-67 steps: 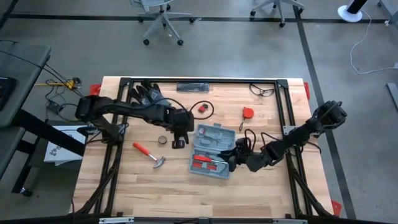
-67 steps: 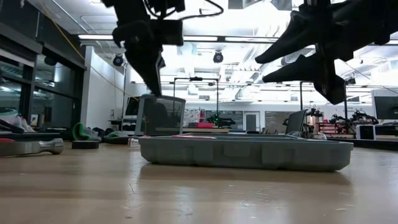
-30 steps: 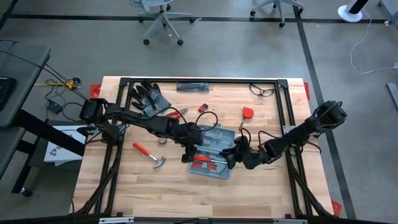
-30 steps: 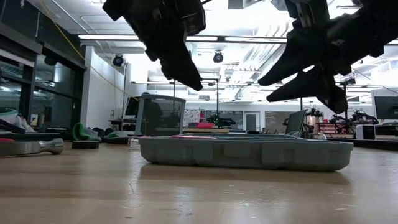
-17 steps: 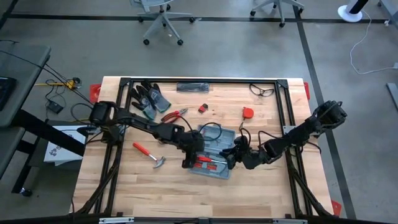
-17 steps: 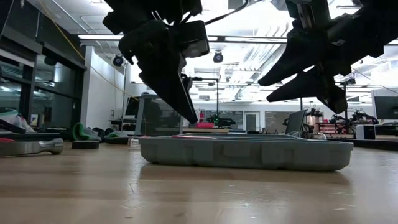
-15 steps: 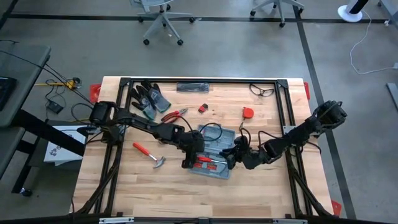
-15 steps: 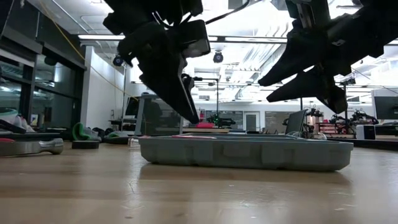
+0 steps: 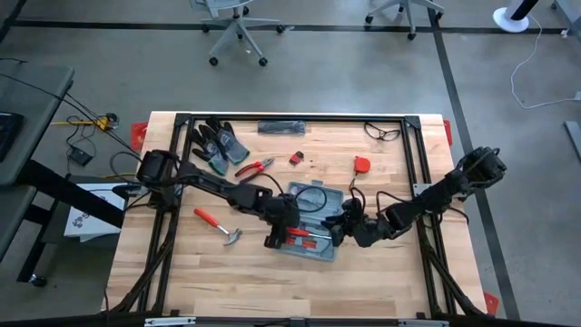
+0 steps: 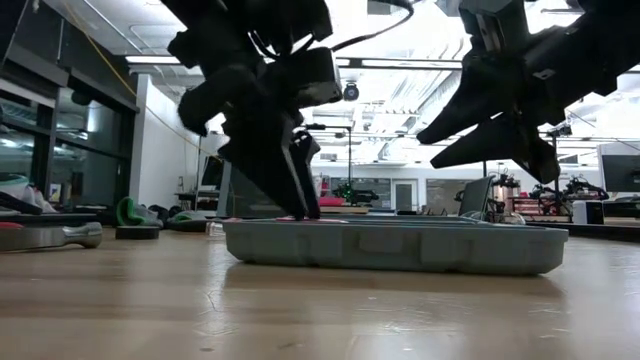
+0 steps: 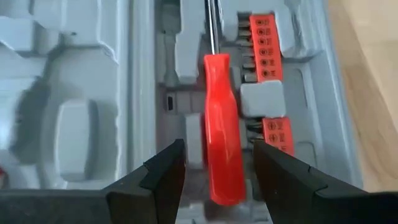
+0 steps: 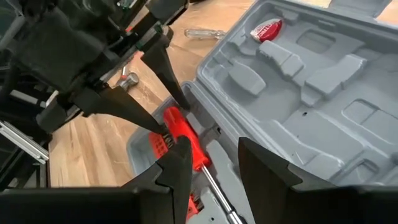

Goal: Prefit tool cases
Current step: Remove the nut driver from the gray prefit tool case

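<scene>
The blue-grey tool case [image 9: 309, 221] lies open on the table, both halves flat, its moulded recesses facing up [image 11: 74, 93]. A red-handled screwdriver [image 11: 219, 124] lies in a recess of the near half, beside orange bit strips [image 11: 263, 38]. My left gripper [image 11: 217, 177] is open and tipped steeply down over the case's near left part [image 9: 276, 238]. Its fingers stand on either side of the red handle, and I see no touch. My right gripper [image 12: 217, 168] is open with nothing between its fingers, above the case's right side [image 9: 339, 232].
On the table left of the case lies a red-handled hammer [image 9: 218, 226]. Dark gloves [image 9: 216, 142], red pliers [image 9: 257, 166], a red tape measure [image 9: 361, 164], a black bar [image 9: 281, 127] and glasses [image 9: 384, 133] lie toward the far edge. Bare wood stretches along the near edge.
My left gripper has come down toward the case and a little toward the table's near edge. It has rolled slightly, and its tips now stand at the case's rim around the screwdriver handle. The case has kept still, and my right gripper has come down a little and tilted slightly.
</scene>
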